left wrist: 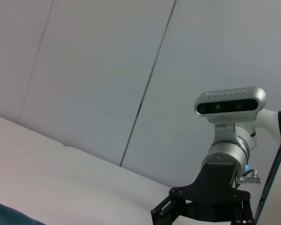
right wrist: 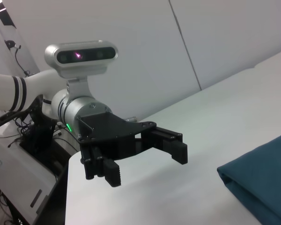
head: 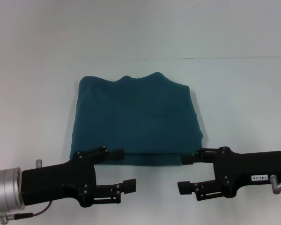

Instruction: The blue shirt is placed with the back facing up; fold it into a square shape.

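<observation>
The blue shirt lies folded into a rough rectangle on the white table, its far edge rumpled. My left gripper hovers open at the shirt's near left corner, its upper finger over the hem. At the near right corner my right gripper is open too, one finger hovering above the hem line. The two grippers point at each other, and nothing is held between the fingers of either. The right wrist view shows the left gripper open above the table, beside a folded edge of the shirt. A sliver of the shirt shows in the left wrist view.
The white table stretches around the shirt on all sides. Its far edge meets a pale wall. In the left wrist view the right arm's wrist with its camera stands above the table.
</observation>
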You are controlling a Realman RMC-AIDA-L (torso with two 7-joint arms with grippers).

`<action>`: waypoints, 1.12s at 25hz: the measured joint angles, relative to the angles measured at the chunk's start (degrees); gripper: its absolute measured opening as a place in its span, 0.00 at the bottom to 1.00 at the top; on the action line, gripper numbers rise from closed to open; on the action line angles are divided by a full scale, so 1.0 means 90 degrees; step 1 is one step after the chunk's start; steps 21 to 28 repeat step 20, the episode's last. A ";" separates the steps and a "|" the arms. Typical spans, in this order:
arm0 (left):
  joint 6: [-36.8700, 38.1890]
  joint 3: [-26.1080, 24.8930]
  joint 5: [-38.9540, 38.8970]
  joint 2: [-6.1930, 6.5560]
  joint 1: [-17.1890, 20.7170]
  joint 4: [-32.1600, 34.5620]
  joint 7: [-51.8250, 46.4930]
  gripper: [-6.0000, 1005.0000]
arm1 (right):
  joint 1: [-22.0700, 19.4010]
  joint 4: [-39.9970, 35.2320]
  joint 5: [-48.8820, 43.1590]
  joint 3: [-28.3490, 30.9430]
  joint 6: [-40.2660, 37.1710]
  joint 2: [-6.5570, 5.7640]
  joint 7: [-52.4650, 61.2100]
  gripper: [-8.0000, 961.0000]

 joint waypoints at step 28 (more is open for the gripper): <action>-0.0035 0.0072 0.0005 -0.0002 -0.0011 -0.0036 -0.0006 0.89 | 0.0066 0.0010 -0.0207 0.0053 0.0132 0.0067 0.0076 0.94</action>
